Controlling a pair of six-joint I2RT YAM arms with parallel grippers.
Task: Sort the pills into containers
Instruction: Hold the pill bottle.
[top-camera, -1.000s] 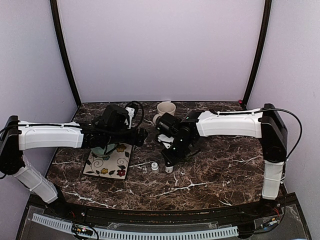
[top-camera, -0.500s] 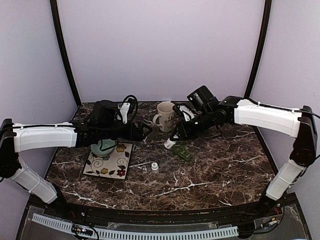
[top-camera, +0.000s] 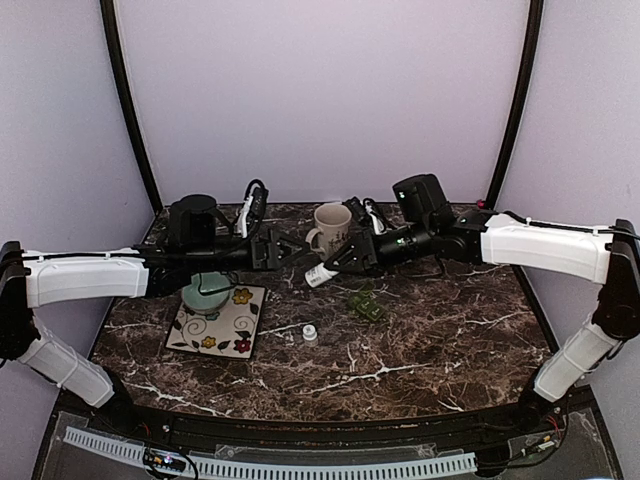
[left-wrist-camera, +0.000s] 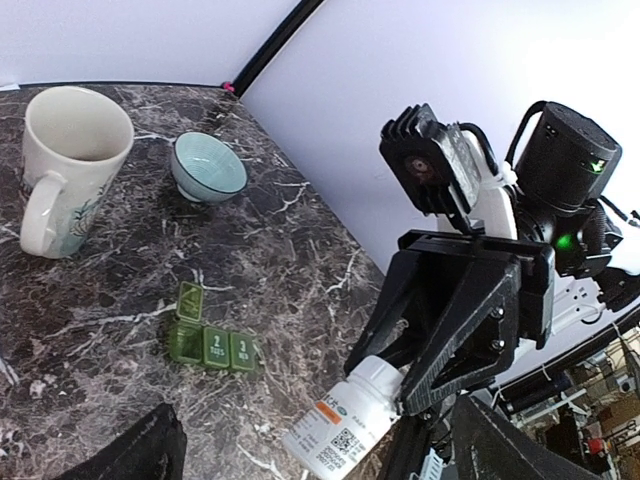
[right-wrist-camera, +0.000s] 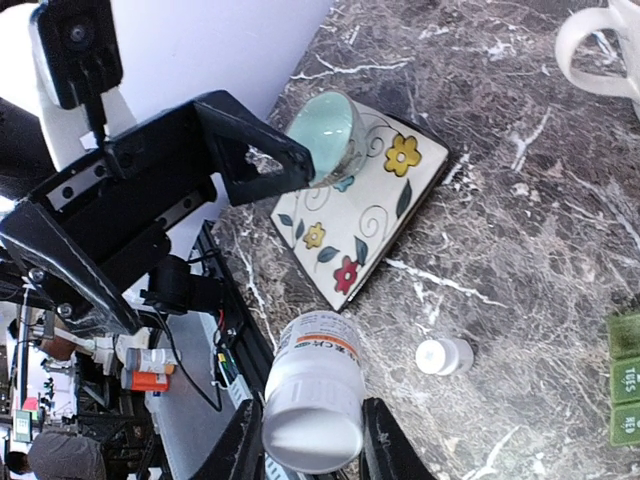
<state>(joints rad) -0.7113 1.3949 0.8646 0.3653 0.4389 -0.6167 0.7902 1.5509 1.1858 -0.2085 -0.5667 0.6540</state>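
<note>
From above, the right gripper pinches one end of a white pill bottle and holds it tilted in the air in front of the mug. The bottle's long axis runs left to right, and its free end points at the left gripper, whose jaws are spread wide just beside it. The green pill box lies on the table, below the bottle and on the right arm's side, so that arm looks the nearer one. A small white cap sits apart, toward the arms' bases. In the left wrist view the bottle slants label end down and toward the camera. The pill box lies beyond it, short of the mug, with one end lid apparently flipped back. The right wrist view shows the bottle clamped between its own fingers, the open left gripper ahead, and the pill box at the right edge. Whether the bottle's mouth is open cannot be told. Any pouring would likely need the bottle carried right, over the open compartment.
</note>
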